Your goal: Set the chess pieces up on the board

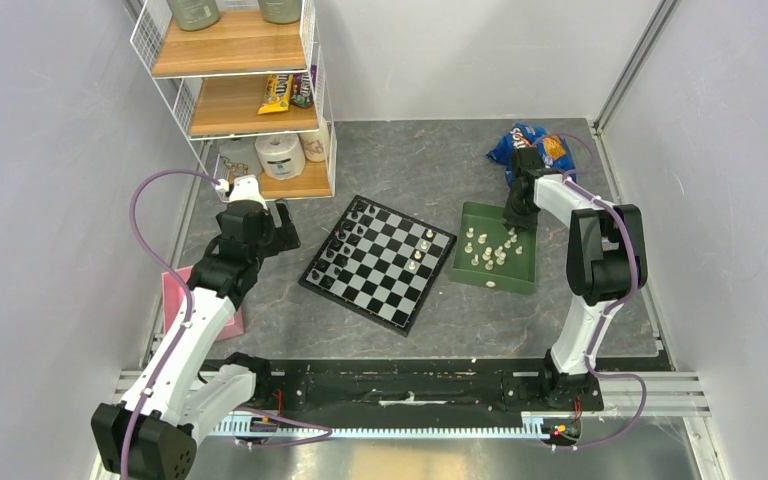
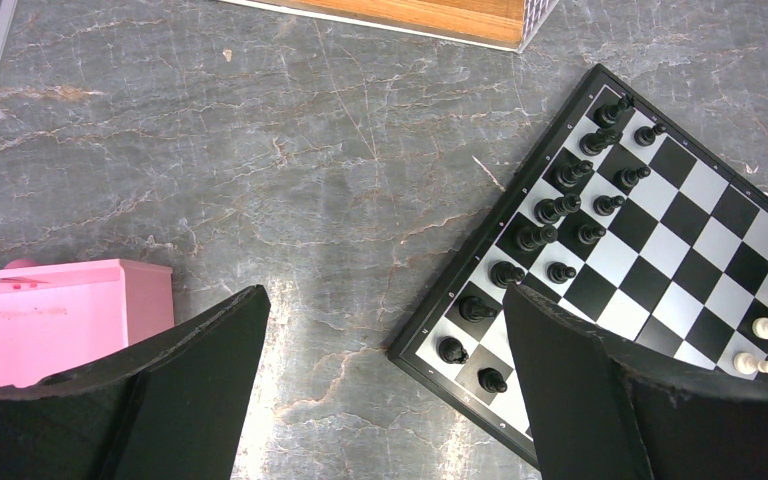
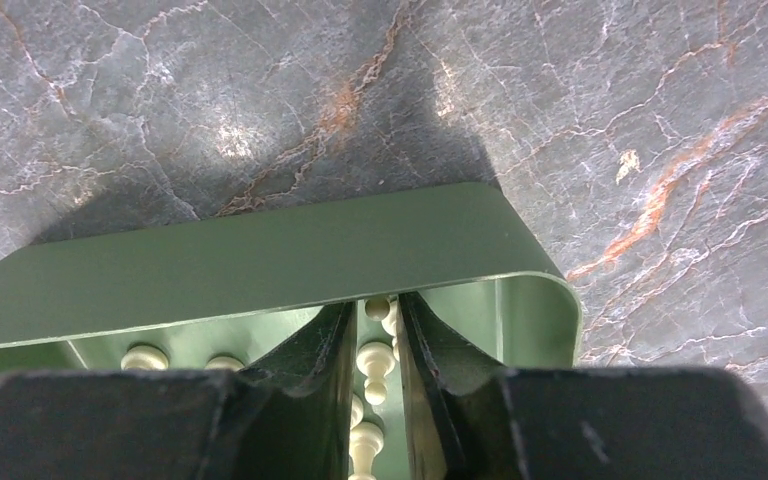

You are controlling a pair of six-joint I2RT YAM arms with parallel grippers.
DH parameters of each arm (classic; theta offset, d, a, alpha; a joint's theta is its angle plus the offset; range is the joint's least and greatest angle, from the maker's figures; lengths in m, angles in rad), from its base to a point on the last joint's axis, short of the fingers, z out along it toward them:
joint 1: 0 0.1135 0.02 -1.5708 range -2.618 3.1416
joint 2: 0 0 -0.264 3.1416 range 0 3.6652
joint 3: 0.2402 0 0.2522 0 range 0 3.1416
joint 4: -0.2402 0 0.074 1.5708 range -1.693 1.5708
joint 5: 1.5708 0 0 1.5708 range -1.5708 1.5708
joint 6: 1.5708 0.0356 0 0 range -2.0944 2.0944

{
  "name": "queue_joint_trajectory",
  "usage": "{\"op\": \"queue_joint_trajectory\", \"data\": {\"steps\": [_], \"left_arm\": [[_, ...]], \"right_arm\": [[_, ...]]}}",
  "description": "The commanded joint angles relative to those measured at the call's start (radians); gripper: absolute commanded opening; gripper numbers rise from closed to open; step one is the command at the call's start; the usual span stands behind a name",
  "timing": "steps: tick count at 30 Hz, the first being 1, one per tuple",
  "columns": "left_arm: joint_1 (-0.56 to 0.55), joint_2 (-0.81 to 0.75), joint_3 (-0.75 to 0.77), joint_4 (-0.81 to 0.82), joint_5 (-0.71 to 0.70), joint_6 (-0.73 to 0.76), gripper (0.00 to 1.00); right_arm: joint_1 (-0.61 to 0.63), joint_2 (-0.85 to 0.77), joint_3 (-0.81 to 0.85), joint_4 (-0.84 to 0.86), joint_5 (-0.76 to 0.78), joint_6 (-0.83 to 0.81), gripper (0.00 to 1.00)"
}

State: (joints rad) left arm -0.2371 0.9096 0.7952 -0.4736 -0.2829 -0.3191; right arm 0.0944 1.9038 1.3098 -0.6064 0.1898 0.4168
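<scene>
At frame left, the left gripper (image 2: 385,295) is being held wide open over the table (image 2: 310,150). About twenty chess pieces (image 1: 420,250) are being carried by the central board (image 1: 380,290), about twelve more by the green tray (image 1: 525,278) at right. One there is being straddled by the narrowed right gripper (image 3: 375,305); whether it is being pinched cannot be told.

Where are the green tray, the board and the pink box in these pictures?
green tray (image 3: 260,270), right wrist view, on its wall.
board (image 1: 380,265), top external view, on the bare middle squares.
pink box (image 2: 60,320), left wrist view, on its top face.
</scene>
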Motion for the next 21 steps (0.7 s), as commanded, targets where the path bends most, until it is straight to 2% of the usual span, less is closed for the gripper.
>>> {"op": "queue_joint_trajectory", "data": {"steps": [1,7,15,21], "left_arm": [[0.004,-0.007,-0.003,0.018,-0.005,0.030,0.95],[0.004,-0.007,-0.004,0.018,-0.005,0.030,0.95],[0.004,-0.005,-0.004,0.018,-0.005,0.030,0.95],[0.004,-0.005,-0.003,0.018,-0.003,0.031,0.95]], "right_arm": [[-0.003,0.004,0.036,0.021,0.027,-0.015,0.28],[-0.002,0.004,0.037,0.026,0.038,-0.020,0.31],[-0.003,-0.002,0.036,0.036,0.034,-0.025,0.25],[-0.002,-0.007,0.031,0.037,0.026,-0.022,0.16]]}}
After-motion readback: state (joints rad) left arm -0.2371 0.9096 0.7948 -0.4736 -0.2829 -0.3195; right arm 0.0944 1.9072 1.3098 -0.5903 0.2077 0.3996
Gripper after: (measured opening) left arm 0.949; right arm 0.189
